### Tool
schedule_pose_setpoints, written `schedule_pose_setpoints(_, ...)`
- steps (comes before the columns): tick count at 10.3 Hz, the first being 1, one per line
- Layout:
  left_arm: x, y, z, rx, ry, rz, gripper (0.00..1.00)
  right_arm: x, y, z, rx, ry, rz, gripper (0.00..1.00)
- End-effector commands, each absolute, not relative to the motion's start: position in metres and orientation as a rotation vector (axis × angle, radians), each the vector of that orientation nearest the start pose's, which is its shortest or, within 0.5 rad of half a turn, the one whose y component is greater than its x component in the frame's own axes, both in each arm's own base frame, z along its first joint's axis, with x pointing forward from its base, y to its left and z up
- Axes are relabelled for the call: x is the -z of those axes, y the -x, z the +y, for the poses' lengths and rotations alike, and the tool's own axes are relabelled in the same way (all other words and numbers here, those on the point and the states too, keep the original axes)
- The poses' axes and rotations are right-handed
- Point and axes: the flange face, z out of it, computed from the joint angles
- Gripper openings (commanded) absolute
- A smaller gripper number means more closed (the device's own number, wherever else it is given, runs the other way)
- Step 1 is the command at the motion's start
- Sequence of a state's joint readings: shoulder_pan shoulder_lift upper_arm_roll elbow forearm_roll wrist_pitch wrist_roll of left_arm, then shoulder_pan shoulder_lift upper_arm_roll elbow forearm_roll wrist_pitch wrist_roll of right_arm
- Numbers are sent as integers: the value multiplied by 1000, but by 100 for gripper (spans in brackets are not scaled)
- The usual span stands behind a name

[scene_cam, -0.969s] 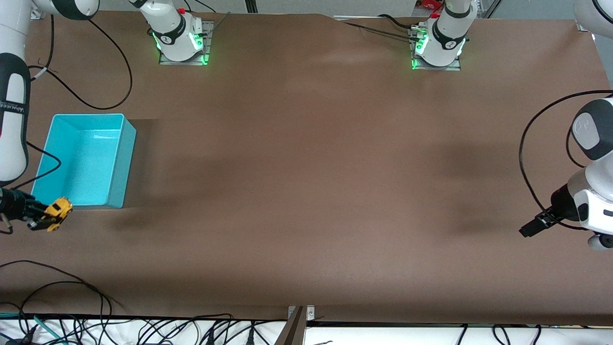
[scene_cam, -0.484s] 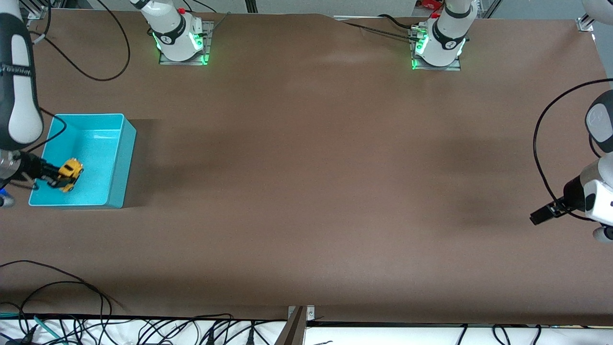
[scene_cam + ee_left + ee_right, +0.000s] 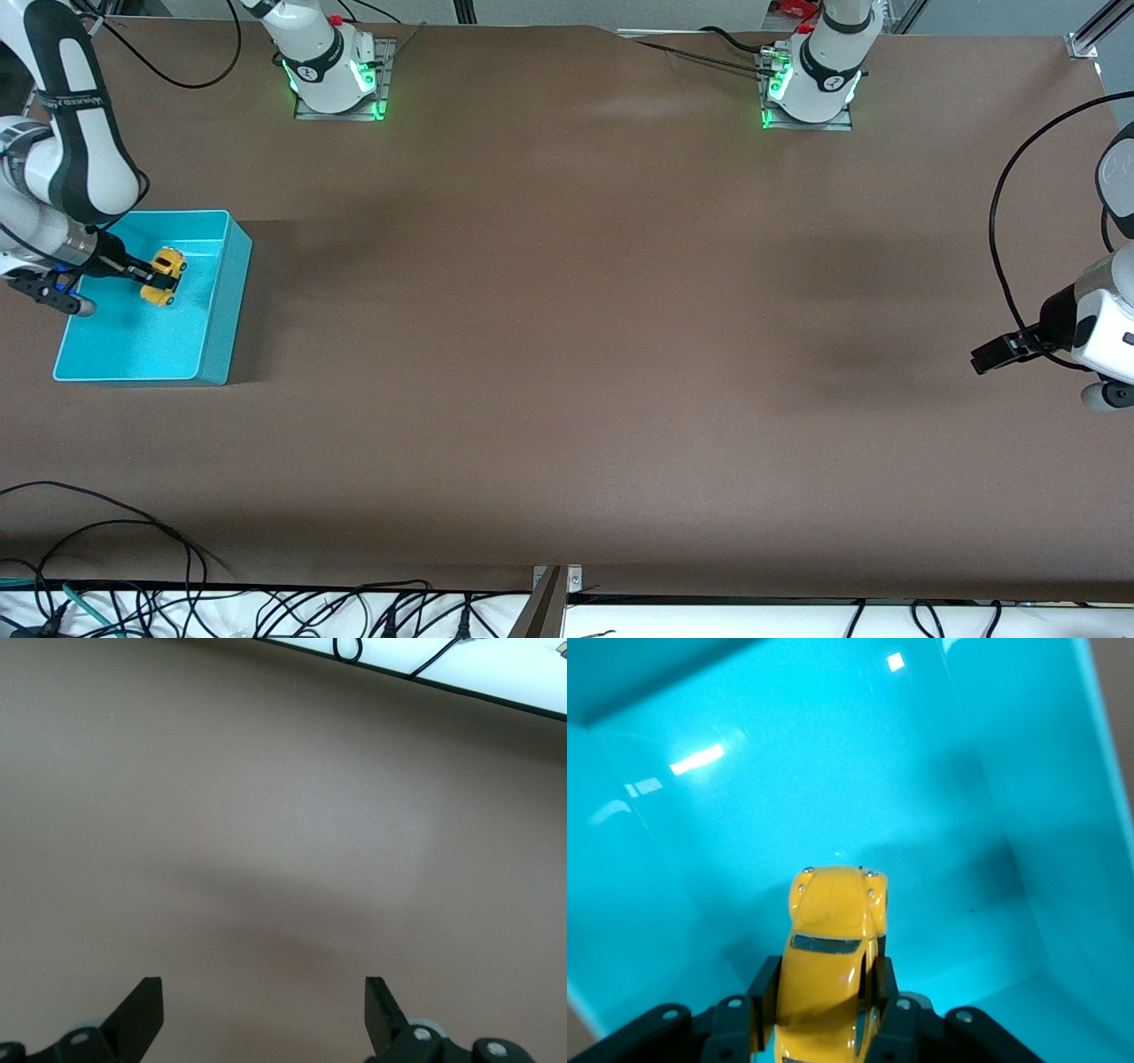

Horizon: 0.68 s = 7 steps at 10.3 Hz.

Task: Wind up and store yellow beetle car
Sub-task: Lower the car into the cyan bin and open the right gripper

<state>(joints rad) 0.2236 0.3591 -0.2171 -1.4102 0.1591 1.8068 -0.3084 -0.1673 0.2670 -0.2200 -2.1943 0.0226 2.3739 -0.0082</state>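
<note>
My right gripper (image 3: 149, 276) is shut on the yellow beetle car (image 3: 165, 276) and holds it in the air over the turquoise bin (image 3: 217, 306). In the right wrist view the car (image 3: 831, 957) sits between the two fingers (image 3: 764, 990), nose pointing at the bin's inner wall (image 3: 788, 771). My left gripper (image 3: 986, 358) is open and empty over the bare table at the left arm's end; its wrist view shows both fingertips (image 3: 142, 1014) spread wide over the brown surface.
The brown table mat (image 3: 567, 337) runs between the two arm bases (image 3: 332, 75). Loose cables (image 3: 106, 532) lie along the table edge nearest the front camera. A black cable (image 3: 1005, 230) loops near the left arm.
My right gripper carried the car from beside the bin's near corner over the rim and down, now above the bin's inside. The left arm drew back slightly.
</note>
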Motion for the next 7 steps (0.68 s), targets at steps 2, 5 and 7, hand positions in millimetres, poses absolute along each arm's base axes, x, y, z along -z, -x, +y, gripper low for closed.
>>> schedule_pose_setpoints(2,-509,-667,49,79,3016,-422,100,-228,-496,-206,-105,3143,517,36)
schedule_pose_setpoints(5,-510,-668,48,86,3018,-419,100,-224,-488,-220,-127,3144,472,100)
schedule_pose_setpoints(7,-529,-672,46,148,3024,-411,100,-239,-491,-224,-88,3147,471,100)
